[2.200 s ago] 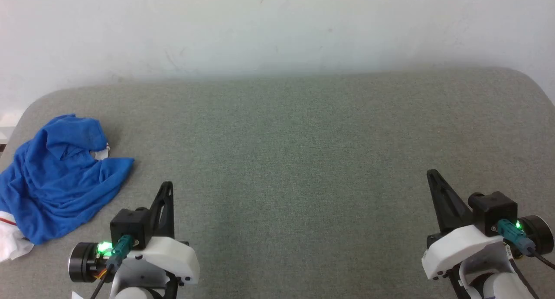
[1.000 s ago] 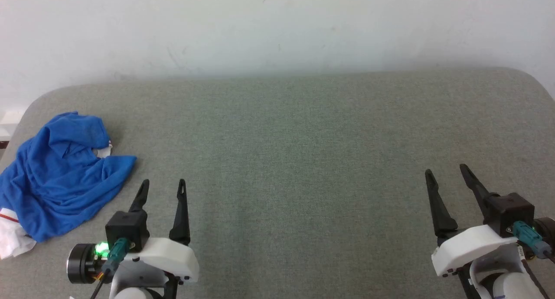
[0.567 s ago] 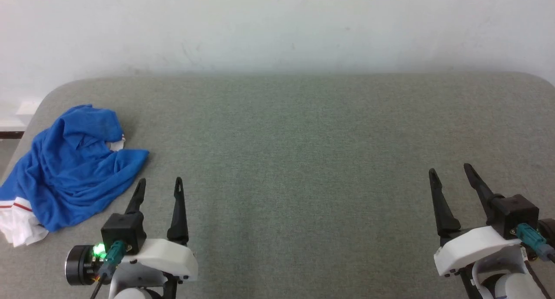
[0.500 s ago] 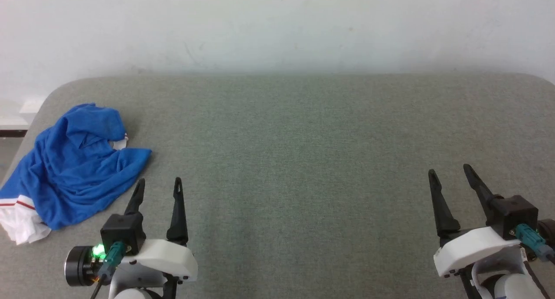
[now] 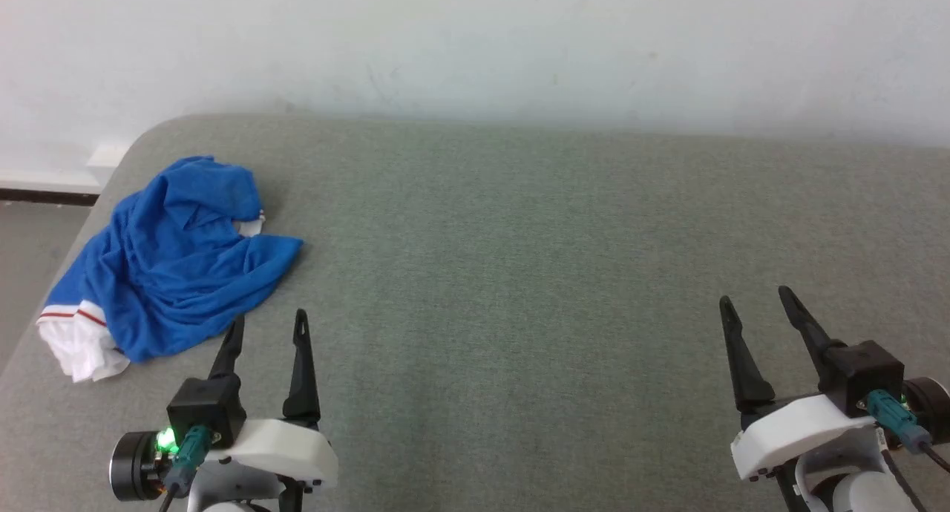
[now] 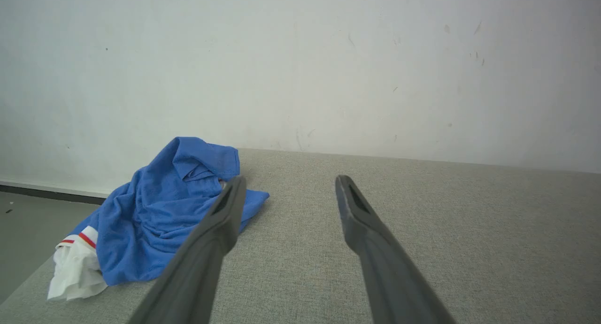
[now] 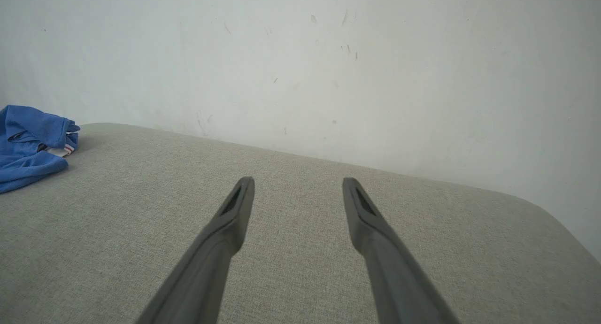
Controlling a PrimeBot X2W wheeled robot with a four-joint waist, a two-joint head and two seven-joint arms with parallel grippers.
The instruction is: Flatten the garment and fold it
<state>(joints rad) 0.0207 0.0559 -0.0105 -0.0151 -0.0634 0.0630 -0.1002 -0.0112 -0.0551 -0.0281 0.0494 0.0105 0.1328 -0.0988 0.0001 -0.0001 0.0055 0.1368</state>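
The garment [image 5: 174, 263] lies crumpled in a bright blue heap at the far left of the grey padded surface, a white sleeve with red stripes sticking out at its near-left end. In the left wrist view the garment [image 6: 155, 216] sits ahead and to the left, its lettering hidden in the folds. My left gripper [image 5: 269, 328] stands open just below and right of the heap, apart from it, nothing between its fingers [image 6: 220, 220]. My right gripper [image 5: 753, 300] is open and empty at the lower right, far from the cloth. The right wrist view catches the garment [image 7: 28, 145] at its left edge.
The grey fabric-covered surface [image 5: 519, 274] runs wide between the two grippers, with a rounded far-left corner. A pale wall [image 5: 475, 44] rises right behind its far edge. Floor [image 5: 30, 267] and a dark baseboard show past the left edge, close to the garment.
The whole head view has shifted right, so the camera has turned left; the garment now sits more fully in frame. Both grippers have gone from closed to open, their fingers now apart.
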